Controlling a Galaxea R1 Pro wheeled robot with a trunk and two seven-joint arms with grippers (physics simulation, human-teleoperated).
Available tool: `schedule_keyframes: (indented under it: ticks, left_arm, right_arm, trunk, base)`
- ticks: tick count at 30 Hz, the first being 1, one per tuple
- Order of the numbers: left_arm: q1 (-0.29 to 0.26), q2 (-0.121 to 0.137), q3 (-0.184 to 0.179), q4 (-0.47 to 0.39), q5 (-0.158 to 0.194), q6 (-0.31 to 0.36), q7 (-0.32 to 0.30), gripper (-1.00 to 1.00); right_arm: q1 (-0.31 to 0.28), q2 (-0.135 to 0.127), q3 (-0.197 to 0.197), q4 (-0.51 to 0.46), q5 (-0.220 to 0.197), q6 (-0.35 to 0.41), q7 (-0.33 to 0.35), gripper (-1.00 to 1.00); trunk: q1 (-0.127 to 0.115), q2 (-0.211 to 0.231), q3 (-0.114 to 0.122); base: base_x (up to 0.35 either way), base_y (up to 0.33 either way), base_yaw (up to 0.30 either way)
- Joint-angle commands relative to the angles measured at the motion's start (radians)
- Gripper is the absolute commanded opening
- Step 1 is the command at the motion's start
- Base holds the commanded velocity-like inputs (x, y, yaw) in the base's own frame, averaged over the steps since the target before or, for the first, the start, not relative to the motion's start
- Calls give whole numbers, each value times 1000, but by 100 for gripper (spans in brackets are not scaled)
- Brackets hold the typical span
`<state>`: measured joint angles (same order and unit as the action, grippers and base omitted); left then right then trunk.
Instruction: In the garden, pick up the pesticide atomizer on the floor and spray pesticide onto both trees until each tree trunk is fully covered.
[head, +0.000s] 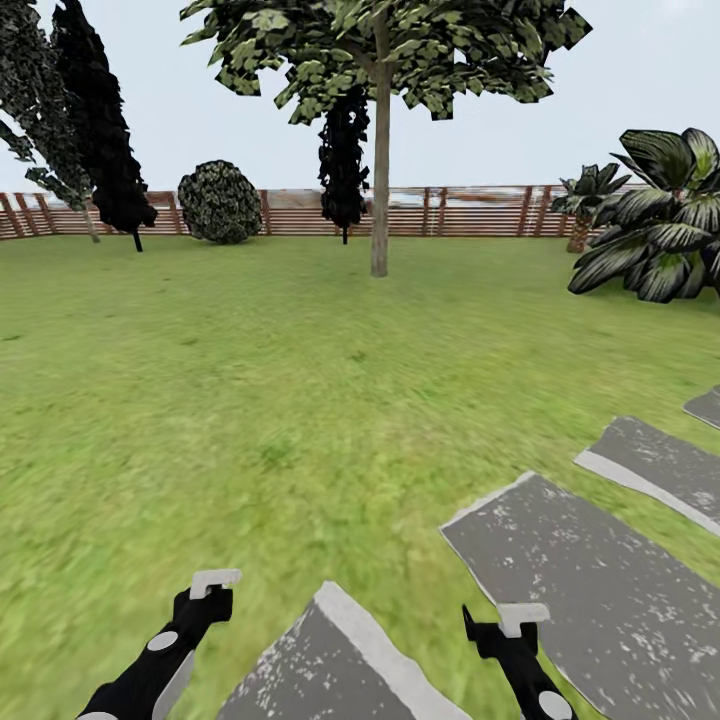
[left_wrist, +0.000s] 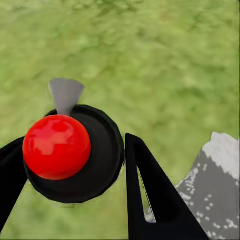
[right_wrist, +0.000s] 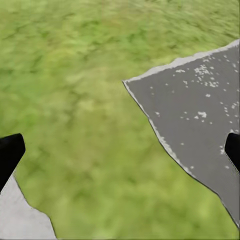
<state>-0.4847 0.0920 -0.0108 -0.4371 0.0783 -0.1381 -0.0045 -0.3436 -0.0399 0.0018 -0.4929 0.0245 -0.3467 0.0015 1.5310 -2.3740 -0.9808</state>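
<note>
The pesticide atomizer has a red round cap, a black body and a grey nozzle. It sits between the two black fingers of my left gripper, which is shut on it above the grass. In the head view my left gripper is low at the left and my right gripper low at the right. In the right wrist view my right gripper is open, with nothing between its wide-apart fingers. One tree with a pale straight trunk stands far ahead on the lawn.
Grey paved slabs lie on the grass at the right and just in front of me. A brown slat fence closes the far side. Dark cypresses, a round bush and broad-leaved plants stand near it.
</note>
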Motion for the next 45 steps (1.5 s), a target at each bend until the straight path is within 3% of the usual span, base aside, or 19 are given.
schedule_keyframes:
  ticks: [1, 45]
  left_arm:
    - [0, 0, 0, 0, 0, 0, 0, -100]
    - [0, 0, 0, 0, 0, 0, 0, -100]
  right_arm:
    - [0, 0, 0, 0, 0, 0, 0, 100]
    - [0, 0, 1, -1, 0, 1, 0, 100]
  trunk:
    - [0, 0, 1]
    - [0, 0, 4]
  base:
    - [338, 0, 0]
    - [338, 0, 0]
